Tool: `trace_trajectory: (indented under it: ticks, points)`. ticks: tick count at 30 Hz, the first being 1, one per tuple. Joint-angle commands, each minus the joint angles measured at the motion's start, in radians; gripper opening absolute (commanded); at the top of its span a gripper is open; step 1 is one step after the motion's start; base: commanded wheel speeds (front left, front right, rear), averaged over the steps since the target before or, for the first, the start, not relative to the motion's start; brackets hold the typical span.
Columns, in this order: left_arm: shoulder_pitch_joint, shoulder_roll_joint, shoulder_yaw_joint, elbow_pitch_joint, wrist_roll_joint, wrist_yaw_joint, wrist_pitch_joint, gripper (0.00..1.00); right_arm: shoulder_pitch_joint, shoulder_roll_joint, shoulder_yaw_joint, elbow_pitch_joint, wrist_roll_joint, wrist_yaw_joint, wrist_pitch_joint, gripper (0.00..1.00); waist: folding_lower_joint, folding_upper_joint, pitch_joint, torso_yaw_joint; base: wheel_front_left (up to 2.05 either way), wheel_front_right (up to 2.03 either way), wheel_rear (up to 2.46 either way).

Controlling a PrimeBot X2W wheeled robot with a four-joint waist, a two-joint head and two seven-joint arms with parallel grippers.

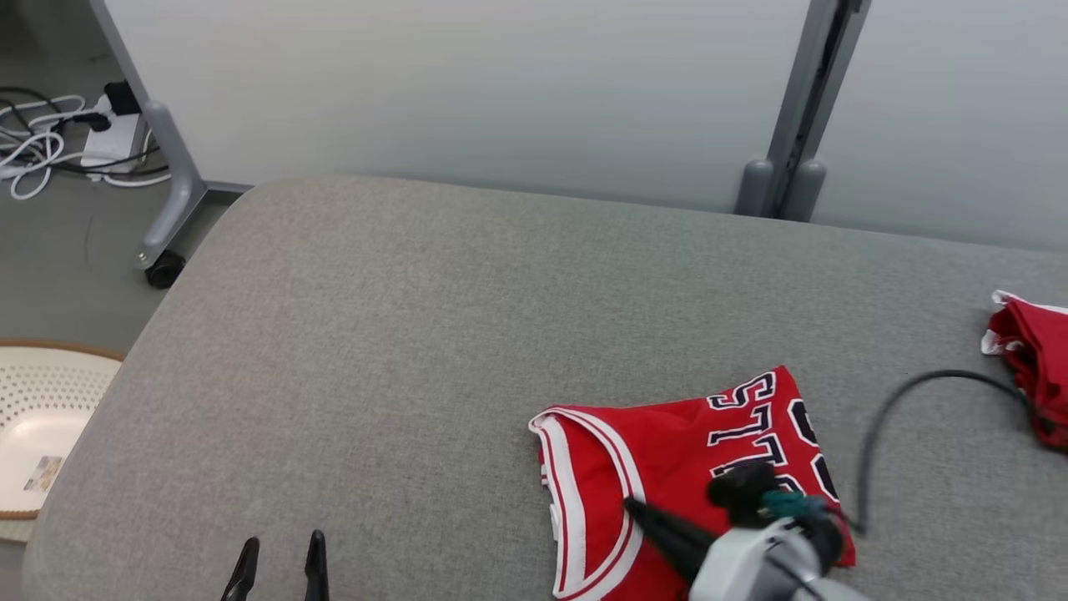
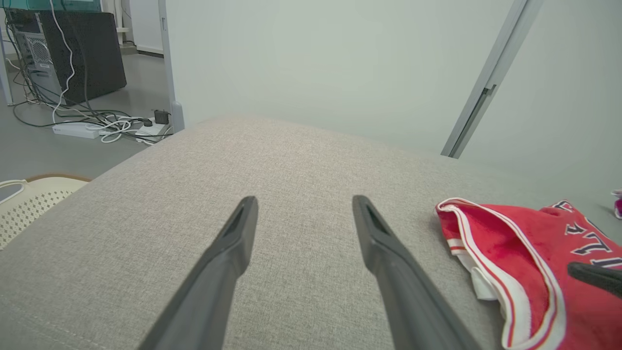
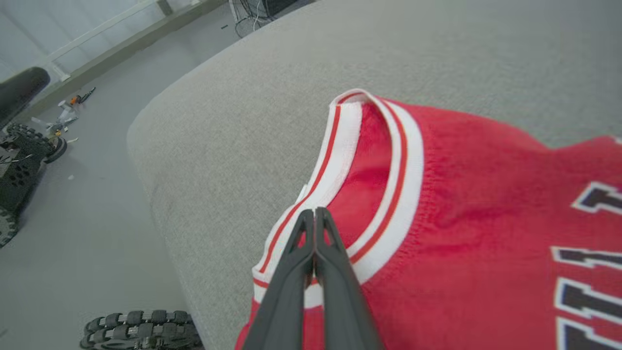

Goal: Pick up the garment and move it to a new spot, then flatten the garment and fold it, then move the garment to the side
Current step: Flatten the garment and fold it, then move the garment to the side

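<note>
Jersey [image 1: 667, 442], red, on grey cushion [image 1: 375, 334]; right gripper [image 3: 315, 211] fingers pressed together over it; left gripper [image 2: 304, 199] fingers spread

In the head view the red jersey [image 1: 667, 442] runs off the bottom edge. The right arm's blurred pale wrist [image 1: 751, 568] covers part of the jersey's lower edge and part of its lettering [image 1: 747, 417], so the word cannot be read whole. The right gripper [image 1: 630, 503] shows there as one dark tip. Even the right wrist view does not show whether its pressed-together fingers touch the cloth. The left gripper [image 1: 279, 559] is cut by the bottom edge just below its tips. A second red garment [image 1: 1030, 351] is cropped by the right edge and lies partly behind a black cable [image 1: 872, 442]. A white basket [image 1: 50, 401] is cut off at the left edge, and the label [image 1: 42, 473] inside it is too small to read. In the left wrist view a small pink thing [image 2: 618, 203] at the right edge cannot be identified.
</note>
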State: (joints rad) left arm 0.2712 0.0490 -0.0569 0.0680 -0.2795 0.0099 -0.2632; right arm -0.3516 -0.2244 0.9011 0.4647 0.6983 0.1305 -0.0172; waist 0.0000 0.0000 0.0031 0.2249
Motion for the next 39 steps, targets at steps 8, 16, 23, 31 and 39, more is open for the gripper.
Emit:
trace_trajectory:
  ticks: [8, 16, 23, 31, 39]
  points:
    - [0.053, 0.004, 0.06, -0.043, 0.021, 0.011, -0.002, 1.0, 0.144, -0.084, -0.329, -0.103, -0.163, 0.0, -0.192, 1.0, 0.0, 0.0, -0.051, -0.087, 0.0, 0.0, 0.0]
    - [0.055, 0.004, 0.103, -0.065, 0.051, 0.003, -0.002, 1.0, 0.383, -0.021, -0.751, -0.248, -0.422, 0.0, -0.244, 1.0, 0.0, 0.0, -0.071, -0.164, 0.0, 0.0, 0.0]
    - [0.042, 0.004, 0.112, -0.049, 0.076, -0.009, -0.002, 1.0, 0.499, 0.053, -0.894, -0.266, -0.523, 0.0, -0.249, 1.0, 0.0, 0.0, -0.081, -0.193, 0.0, 0.0, 0.0]
    - [0.037, 0.004, 0.112, -0.042, 0.083, -0.018, -0.002, 1.0, 0.542, 0.113, -0.957, -0.282, -0.567, 0.0, -0.25, 1.0, 0.0, 0.0, -0.084, -0.197, 0.0, 0.0, 0.0]
    - [0.045, 0.004, 0.112, -0.038, 0.078, -0.02, -0.002, 1.0, 0.537, 0.128, -0.958, -0.281, -0.572, 0.0, -0.249, 1.0, 0.0, 0.0, -0.083, -0.196, 0.0, 0.0, 0.0]
